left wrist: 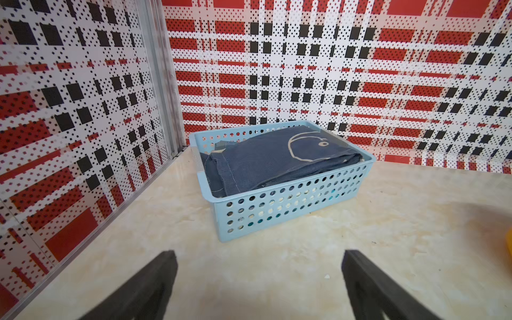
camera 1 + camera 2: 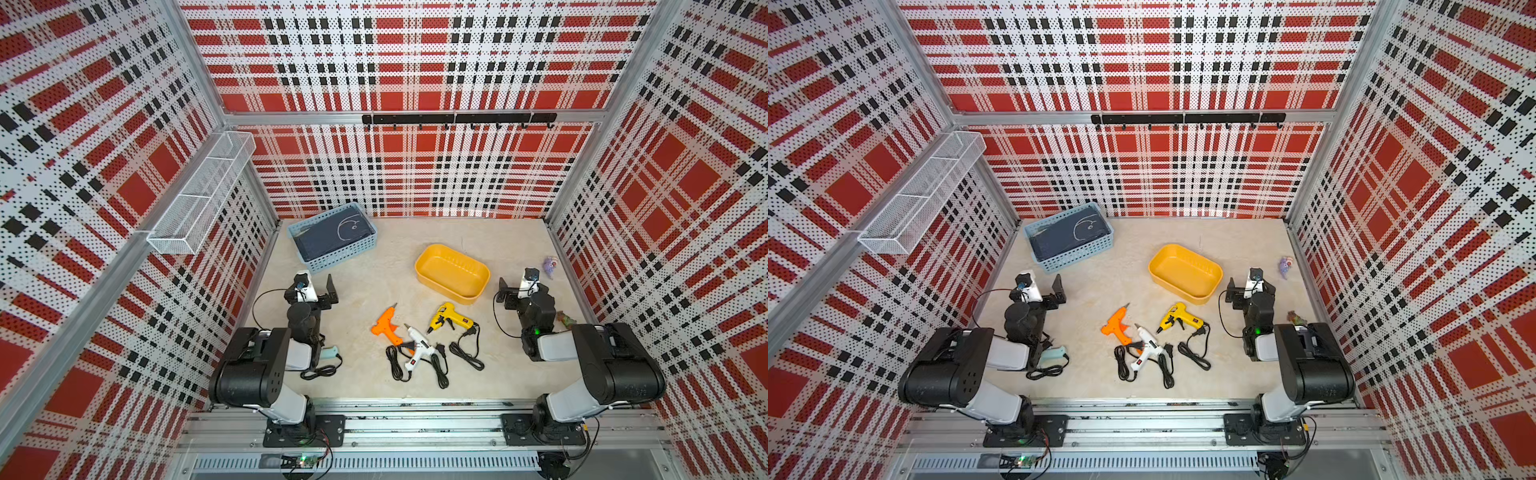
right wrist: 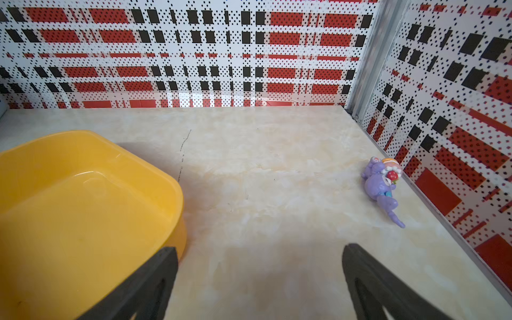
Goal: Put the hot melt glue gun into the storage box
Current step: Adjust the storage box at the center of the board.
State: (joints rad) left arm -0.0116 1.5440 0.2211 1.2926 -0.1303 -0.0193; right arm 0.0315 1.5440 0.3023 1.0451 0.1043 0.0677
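Black fingers (image 1: 155,279) of my left gripper (image 1: 259,253) fill the near edge of the left wrist view, spread as wide as they go, bare table (image 1: 277,282) between them. My right gripper (image 3: 259,247) stands the same, wide apart and holding nothing. Take the table as a clock, twelve at the back wall (image 2: 415,174): the left hangs at nine, the right at three.

From the right gripper the box (image 2: 451,270) sits near, at ten: yellow, shallow, nothing in it. At eight lies the yellow gun (image 2: 451,316), closest to the box, nozzle toward eight, its black cord (image 2: 467,353) coiled at its own five. The white gun (image 2: 419,347) and orange gun (image 2: 385,325) lie just beside each other at the table's six, cords looped close together. A teal gun (image 2: 330,353) shows half hidden against my left arm (image 2: 266,365).

I judge these guns light, stiff and hard-shelled, a bit slick, so I would close across the fat barrel or the handle, not the thin nozzle or trigger. The cord will trail and may snag a neighbour or catch on the box's rim.

Further out: a blue basket (image 1: 291,205) of folded denim (image 1: 277,158) at eleven, a purple toy (image 3: 381,182) at two by the wall, a wire rack (image 2: 199,195) on the wall at nine. Nothing stands between the yellow gun and the box.
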